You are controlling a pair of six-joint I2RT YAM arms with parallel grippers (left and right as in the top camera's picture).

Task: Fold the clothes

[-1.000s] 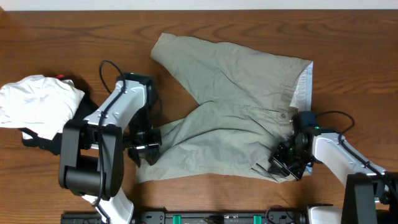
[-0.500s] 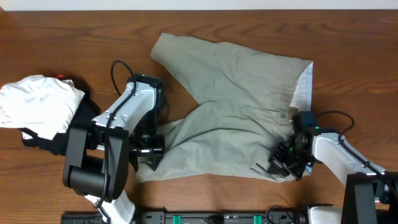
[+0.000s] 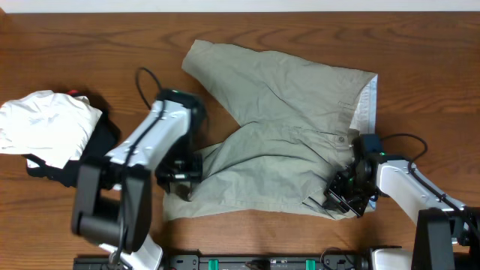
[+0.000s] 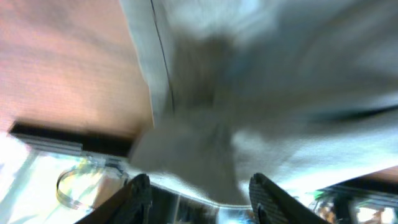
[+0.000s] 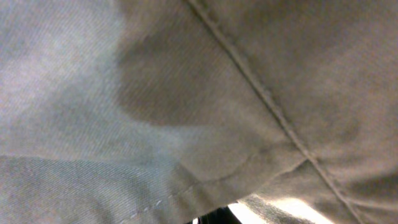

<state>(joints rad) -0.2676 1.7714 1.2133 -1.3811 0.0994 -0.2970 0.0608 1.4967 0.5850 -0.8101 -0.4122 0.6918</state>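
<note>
The clothes (image 3: 285, 127), pale khaki shorts, lie spread flat across the middle of the wooden table (image 3: 90, 45), waistband to the right. My left gripper (image 3: 182, 180) sits at the left hem of the near leg. In the left wrist view its fingers (image 4: 138, 194) stand well apart, and blurred khaki cloth (image 4: 261, 74) hangs just above the gap without being pinched. My right gripper (image 3: 339, 202) is at the near right corner by the waistband. Khaki fabric (image 5: 186, 93) fills the right wrist view and hides the fingers, which are shut on that corner.
A crumpled white garment (image 3: 45, 124) lies at the left edge on top of a black garment (image 3: 52, 169). A black rail (image 3: 262, 262) runs along the table's near edge.
My left arm has shifted a little, and its jaws have widened. The right arm and the shorts have stayed put.
</note>
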